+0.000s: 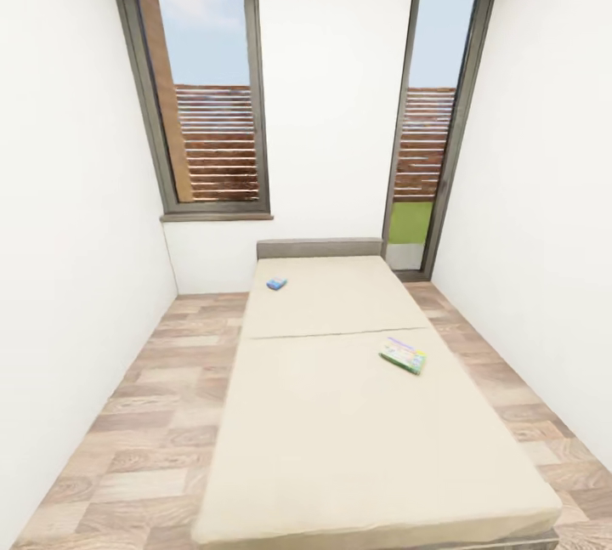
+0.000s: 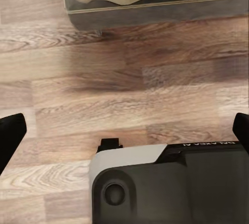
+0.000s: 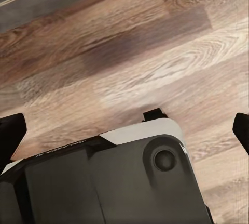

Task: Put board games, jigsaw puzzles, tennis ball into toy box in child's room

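Observation:
Two board games lie on the beige bed (image 1: 340, 431). One is a flat green and multicoloured box (image 1: 403, 355) at the bed's right side, about halfway along. The other is a small blue box (image 1: 276, 284) far off near the headboard, on the left. In the left wrist view my left gripper (image 2: 124, 130) hangs open over the wood floor, its dark fingertips (image 2: 10, 135) spread to both edges of the picture, nothing between them. My right gripper (image 3: 124, 130) is also open above the floor, with black fingertips (image 3: 11, 133) wide apart. The table and toy box are out of view.
The bed fills the middle of a narrow room, with strips of wood floor (image 1: 144, 414) on either side and white walls close by. A window (image 1: 208, 91) and a glazed door (image 1: 429, 125) stand in the far wall. The robot's base (image 2: 171, 187) shows below each gripper.

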{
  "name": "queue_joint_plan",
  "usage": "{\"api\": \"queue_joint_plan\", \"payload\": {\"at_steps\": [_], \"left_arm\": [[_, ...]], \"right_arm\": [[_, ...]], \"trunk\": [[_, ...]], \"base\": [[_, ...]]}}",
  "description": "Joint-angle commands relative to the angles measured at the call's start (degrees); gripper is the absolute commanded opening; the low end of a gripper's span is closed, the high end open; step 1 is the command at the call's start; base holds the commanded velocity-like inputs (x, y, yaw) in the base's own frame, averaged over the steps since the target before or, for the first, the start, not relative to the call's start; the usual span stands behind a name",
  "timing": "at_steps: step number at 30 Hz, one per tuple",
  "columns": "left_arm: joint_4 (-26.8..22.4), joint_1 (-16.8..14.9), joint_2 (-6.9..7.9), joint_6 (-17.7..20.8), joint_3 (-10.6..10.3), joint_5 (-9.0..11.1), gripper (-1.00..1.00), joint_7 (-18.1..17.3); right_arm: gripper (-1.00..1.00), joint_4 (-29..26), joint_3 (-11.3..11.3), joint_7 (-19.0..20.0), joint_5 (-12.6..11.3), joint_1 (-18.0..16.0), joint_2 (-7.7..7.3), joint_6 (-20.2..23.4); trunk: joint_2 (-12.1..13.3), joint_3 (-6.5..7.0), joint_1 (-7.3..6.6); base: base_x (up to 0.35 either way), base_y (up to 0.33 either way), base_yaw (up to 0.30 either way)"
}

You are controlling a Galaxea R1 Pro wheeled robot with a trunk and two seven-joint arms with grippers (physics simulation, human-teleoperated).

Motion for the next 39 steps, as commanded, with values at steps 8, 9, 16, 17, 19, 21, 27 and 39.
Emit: {"api": "queue_joint_plan", "payload": {"at_steps": [8,9,16,17,19,21,27,39], "left_arm": [[0.1,0.0,-0.04,-0.2,-0.2,0.0,1.0,-0.1],[0.1,0.0,-0.05,-0.3,-0.2,0.0,1.0,-0.1],[0.1,0.0,-0.06,-0.3,-0.2,0.0,1.0,-0.1],[0.1,0.0,-0.07,-0.4,-0.2,0.0,1.0,-0.1],[0.1,0.0,-0.07,-0.4,-0.2,0.0,1.0,-0.1],[0.1,0.0,-0.07,-0.4,-0.2,0.0,1.0,-0.1],[0.1,0.0,-0.01,-0.3,-0.2,0.0,1.0,-0.1],[0.1,0.0,-0.01,-0.3,-0.2,0.0,1.0,-0.1]], "right_arm": [[1.0,0.0,-0.5,0.0,-0.1,0.0,0.04,-0.2],[1.0,0.0,-0.5,0.0,-0.1,0.0,0.05,-0.2],[1.0,0.0,-0.5,0.0,-0.1,0.0,0.03,-0.2],[1.0,0.0,-0.5,0.0,-0.1,0.0,0.03,-0.2],[1.0,0.0,-0.5,0.0,-0.1,0.0,0.03,-0.2],[1.0,0.0,-0.5,0.0,-0.1,0.0,0.03,-0.2],[1.0,0.0,-0.5,0.0,-0.1,0.0,0.03,-0.2],[1.0,0.0,-0.5,0.0,-0.1,0.0,0.03,-0.2]], "trunk": [[-0.1,-0.08,0.03],[-0.1,-0.08,0.03],[-0.1,-0.08,0.03],[-0.1,-0.08,0.03],[-0.1,-0.08,0.03],[-0.1,-0.08,0.03],[-0.1,-0.08,0.03],[-0.1,-0.08,0.03]], "base": [[0.088,0.32,-0.204],[0.21,0.258,-0.27],[0.19,0.179,-0.277],[0.049,0.043,-0.279],[0.028,0.025,-0.28],[0.013,0.031,-0.28],[0.004,0.186,-0.28],[0.0,0.161,-0.249]]}}
